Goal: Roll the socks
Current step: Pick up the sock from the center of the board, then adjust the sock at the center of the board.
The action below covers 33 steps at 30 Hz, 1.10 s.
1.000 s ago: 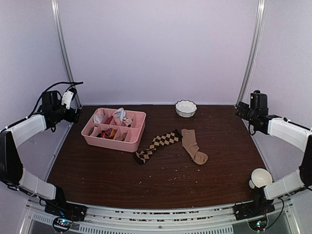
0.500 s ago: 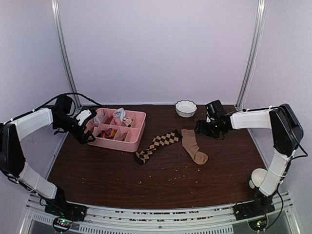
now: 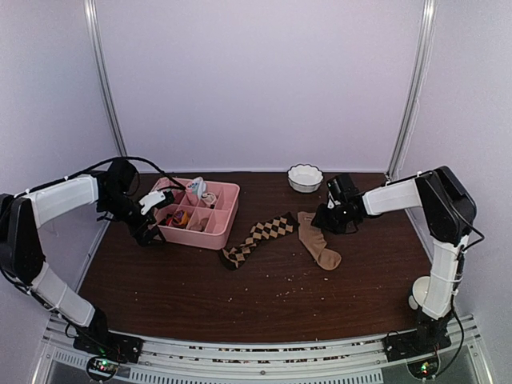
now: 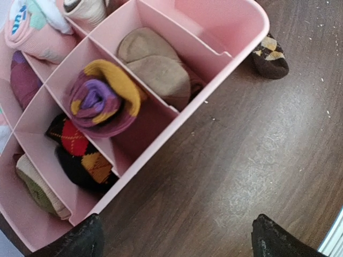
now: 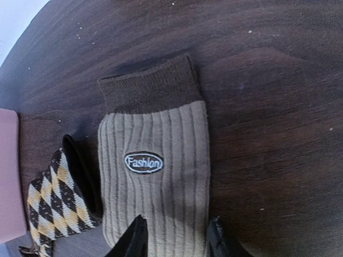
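Two socks lie side by side mid-table: the dark brown argyle sock [image 3: 258, 238] and, to its right, the plain tan sock [image 3: 316, 238]. In the right wrist view the tan sock [image 5: 155, 176] lies flat, with a "Fashion" label and a dark cuff at its far end; the argyle sock [image 5: 51, 206] sits to its left. My right gripper [image 3: 326, 221] [image 5: 176, 242] hangs low over the tan sock's leg, jaws part way apart and straddling flat fabric. My left gripper [image 3: 149, 224] [image 4: 177, 247] is wide open above bare table beside the pink tray. The argyle sock's toe [image 4: 270, 54] shows beyond the tray.
The pink divided tray [image 3: 192, 234] [image 4: 225, 37] sits at the back left with several small rolled bundles in its compartments. A white bowl [image 3: 305, 178] stands at the back, behind the tan sock. Crumbs dot the dark wooden table [image 3: 264, 296].
Both arms have swung in from the sides. The left came to the tray's front left corner, the right dropped over the tan sock's cuff end, and its jaws have narrowed.
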Available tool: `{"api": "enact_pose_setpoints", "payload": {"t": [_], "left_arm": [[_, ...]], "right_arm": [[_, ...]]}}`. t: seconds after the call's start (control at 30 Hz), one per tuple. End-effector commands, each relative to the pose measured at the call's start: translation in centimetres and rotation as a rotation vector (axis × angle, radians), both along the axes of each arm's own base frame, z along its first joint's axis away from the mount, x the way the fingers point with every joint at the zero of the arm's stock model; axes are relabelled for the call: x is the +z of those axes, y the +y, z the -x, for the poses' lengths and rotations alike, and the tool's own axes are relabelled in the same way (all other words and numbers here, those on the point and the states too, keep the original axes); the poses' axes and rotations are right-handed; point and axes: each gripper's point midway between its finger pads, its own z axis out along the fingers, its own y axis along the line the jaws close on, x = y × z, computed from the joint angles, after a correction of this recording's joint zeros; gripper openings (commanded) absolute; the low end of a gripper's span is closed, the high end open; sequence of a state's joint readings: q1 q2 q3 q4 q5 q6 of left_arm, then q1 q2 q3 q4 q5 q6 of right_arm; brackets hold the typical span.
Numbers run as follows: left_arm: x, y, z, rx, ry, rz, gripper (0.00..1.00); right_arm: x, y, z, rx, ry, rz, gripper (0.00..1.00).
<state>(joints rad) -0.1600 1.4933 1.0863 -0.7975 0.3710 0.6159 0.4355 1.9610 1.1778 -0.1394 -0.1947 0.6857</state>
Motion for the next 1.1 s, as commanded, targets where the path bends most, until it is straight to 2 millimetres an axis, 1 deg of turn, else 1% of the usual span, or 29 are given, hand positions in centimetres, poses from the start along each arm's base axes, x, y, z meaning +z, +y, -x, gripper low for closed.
{"api": "enact_pose_setpoints", "payload": {"t": [0.0, 0.03, 0.1, 0.17, 0.33, 0.5, 0.53, 0.57, 0.67, 0.73, 0.8, 0.87, 0.97, 1.07], "left_arm": [[-0.6, -1.4, 1.2, -0.059, 0.047, -0.005, 0.98], [-0.5, -1.7, 1.3, -0.068, 0.052, -0.004, 0.98], [-0.1, -2.2, 1.3, -0.082, 0.06, -0.001, 0.98], [0.6, -2.8, 1.1, -0.086, 0.054, 0.013, 0.98], [2.6, -4.8, 0.6, -0.105, 0.043, 0.093, 0.98], [4.2, -6.9, 0.0, -0.137, 0.059, 0.121, 0.98], [4.7, -7.3, -0.4, -0.133, 0.062, 0.136, 0.98], [5.2, -7.6, -0.7, -0.129, 0.067, 0.149, 0.98], [6.4, -8.4, -1.8, -0.124, 0.073, 0.18, 0.98], [6.9, -8.7, -2.4, -0.119, 0.072, 0.19, 0.98], [7.2, -8.8, -2.7, -0.116, 0.071, 0.195, 0.98], [7.3, -8.8, -2.7, -0.114, 0.072, 0.195, 0.98], [7.2, -8.7, -2.6, -0.114, 0.077, 0.188, 0.98], [6.9, -8.5, -2.3, -0.116, 0.079, 0.175, 0.98]], "right_arm": [[0.6, 2.1, -0.5, 0.015, -0.005, -0.096, 0.32], [0.9, 2.3, -0.6, 0.018, -0.008, -0.108, 0.28], [1.6, 2.6, -0.7, 0.023, -0.018, -0.128, 0.15], [2.6, 2.8, -0.7, 0.032, -0.038, -0.14, 0.0], [6.6, 2.7, -0.8, 0.069, -0.144, -0.134, 0.0], [11.2, 2.5, -0.5, 0.114, -0.263, -0.118, 0.0], [12.5, 2.5, -0.4, 0.124, -0.294, -0.114, 0.0], [13.3, 2.5, -0.1, 0.139, -0.317, -0.105, 0.0], [15.3, 2.9, 0.8, 0.194, -0.378, -0.03, 0.0], [16.2, 3.6, 1.8, 0.25, -0.413, 0.04, 0.0], [16.5, 4.8, 3.2, 0.335, -0.443, 0.119, 0.0], [15.8, 6.9, 5.7, 0.443, -0.457, 0.187, 0.0], [13.2, 10.0, 10.2, 0.598, -0.46, 0.269, 0.0], [9.7, 13.4, 15.8, 0.757, -0.436, 0.296, 0.0]]}}
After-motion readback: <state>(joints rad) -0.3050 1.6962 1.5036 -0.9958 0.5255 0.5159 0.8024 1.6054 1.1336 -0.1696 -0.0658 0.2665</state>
